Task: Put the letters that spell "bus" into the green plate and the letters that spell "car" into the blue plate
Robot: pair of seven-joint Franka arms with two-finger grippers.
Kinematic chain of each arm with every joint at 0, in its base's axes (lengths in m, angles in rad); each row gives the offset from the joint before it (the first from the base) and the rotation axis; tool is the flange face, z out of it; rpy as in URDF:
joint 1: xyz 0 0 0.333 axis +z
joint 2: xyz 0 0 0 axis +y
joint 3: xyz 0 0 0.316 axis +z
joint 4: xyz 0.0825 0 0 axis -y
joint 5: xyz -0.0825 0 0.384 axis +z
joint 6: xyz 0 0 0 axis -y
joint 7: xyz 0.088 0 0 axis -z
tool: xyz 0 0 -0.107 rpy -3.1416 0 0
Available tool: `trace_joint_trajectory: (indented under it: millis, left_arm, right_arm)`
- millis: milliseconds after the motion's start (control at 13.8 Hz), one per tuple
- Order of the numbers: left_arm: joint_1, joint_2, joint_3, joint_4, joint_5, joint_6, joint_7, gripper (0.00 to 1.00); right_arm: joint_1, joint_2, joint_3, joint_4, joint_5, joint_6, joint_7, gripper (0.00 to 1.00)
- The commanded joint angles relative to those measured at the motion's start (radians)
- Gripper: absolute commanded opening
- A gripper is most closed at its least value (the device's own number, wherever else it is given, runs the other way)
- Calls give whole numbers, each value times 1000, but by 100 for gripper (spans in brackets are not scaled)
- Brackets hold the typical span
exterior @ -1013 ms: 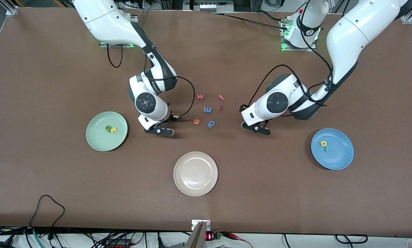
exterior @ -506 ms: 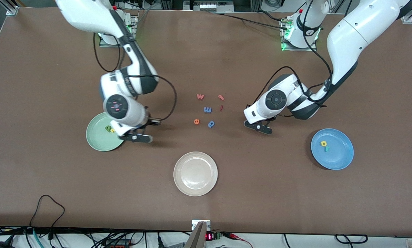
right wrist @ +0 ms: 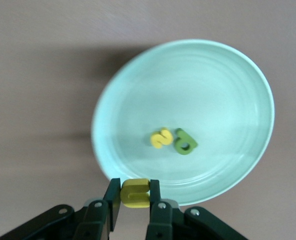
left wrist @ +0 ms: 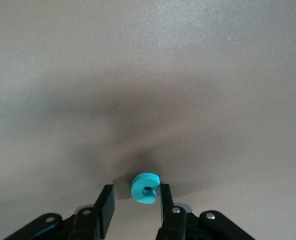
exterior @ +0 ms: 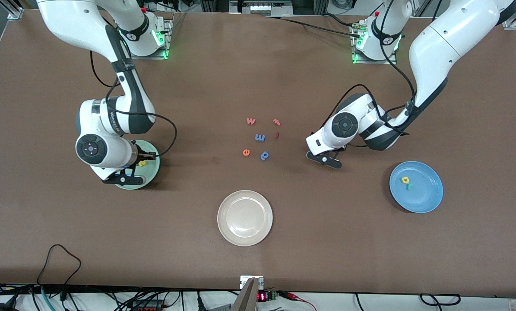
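**Two arms, two letters: a yellow s at the green plate, a teal c between open jaws**

The right gripper [right wrist: 134,200] pinches the yellow s [right wrist: 135,193] between its two fingers, pressed tight on the foam, and hangs over the rim of the green plate [exterior: 152,172] at the edge farther from the front camera. In that plate lie the yellow u [right wrist: 161,138] and the dark green b [right wrist: 184,141], touching side by side near its middle. The right arm drops from its base in a steep bend, its wrist folded down over the plate and covering most of it in the front view.

The left gripper [left wrist: 136,202] sits low over bare tabletop between the loose letters and the blue plate [exterior: 430,198], its jaws partly spread. The teal c [left wrist: 145,188] rests between the fingertips; one finger [left wrist: 165,197] appears to touch it while the other [left wrist: 105,202] stands apart, though contact is hard to confirm at this angle. The left arm reaches in from its base with its elbow high and its forearm sloping down toward the table's middle.

In the blue plate lie the yellow a [exterior: 405,180] and the teal r [exterior: 409,187], just beside each other. The beige plate [exterior: 245,218] sits nearer the front camera than the green plate, toward the table's middle.
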Motion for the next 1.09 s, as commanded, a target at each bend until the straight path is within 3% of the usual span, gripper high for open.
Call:
trace_joint_trajectory:
  millis: [0,217,362,651,723,796,868,1013]
  left_arm:
    - [-13,-3,6,-9,23,19,-40,47]
    - [-30,-1,8,-9,23,27,-60,47]
    - [-31,0,21,-9,25,28,-60,35]
    - [-31,17,41,-9,25,62,-57,25]
    - [-30,12,40,-7,25,56,-54,19]
    - [-27,5,38,-3,25,40,-54,16]
    - [-21,-12,34,5,25,1,-51,16]
    - [-11,-56,24,51,25,-123,-40,17]
  right_arm:
    - [-14,-22,10,-47,-4,43,-20,16]
    - [-14,1,11,-73,9,108,-19,16]
    - [-13,22,14,-72,23,129,-14,16]
    - [-5,71,17,-69,28,164,-6,18]
    - [-6,71,17,-67,28,166,-6,31]
    - [-6,71,17,-63,31,162,4,72]
    - [-5,68,17,-58,63,154,18,100]
    - [-2,20,17,-32,100,99,32,100]
